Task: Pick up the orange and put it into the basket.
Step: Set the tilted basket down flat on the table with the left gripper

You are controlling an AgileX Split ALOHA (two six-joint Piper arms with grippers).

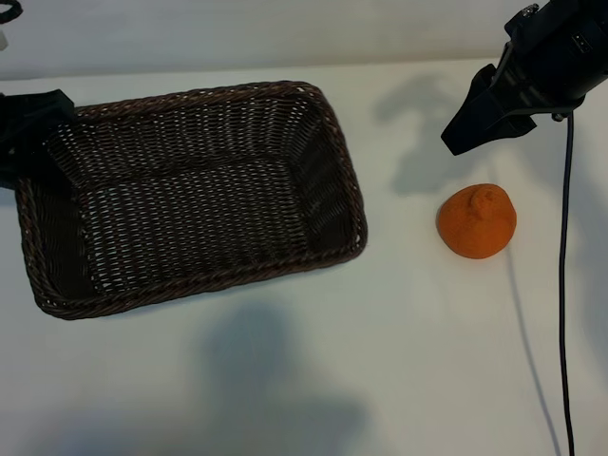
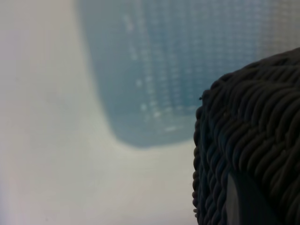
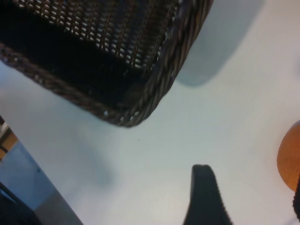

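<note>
Hovering above and just behind the orange [image 1: 477, 221], the right gripper [image 1: 463, 128] is pointing steeply down toward the surface [image 1: 399, 361] with its fingers standing apart and nothing between them. The fruit is sitting on the surface on the right side, well apart from the basket [image 1: 347, 180], which is being held up off the surface to its left with its long axis running across the exterior view. The orange is lying a little forward of the gripper's tips and slightly to their outer side (the wrist view is catching only a sliver of it at one edge, beside a dark finger [image 3: 204, 199]), so the jaws are not yet lined up around it. The right arm is clearly the nearer one, but it is holding still while the left arm is moving the basket. The left gripper [image 1: 28, 128] is sitting at the basket's far left end, gripping the woven rim. The basket is holding nothing.
</note>
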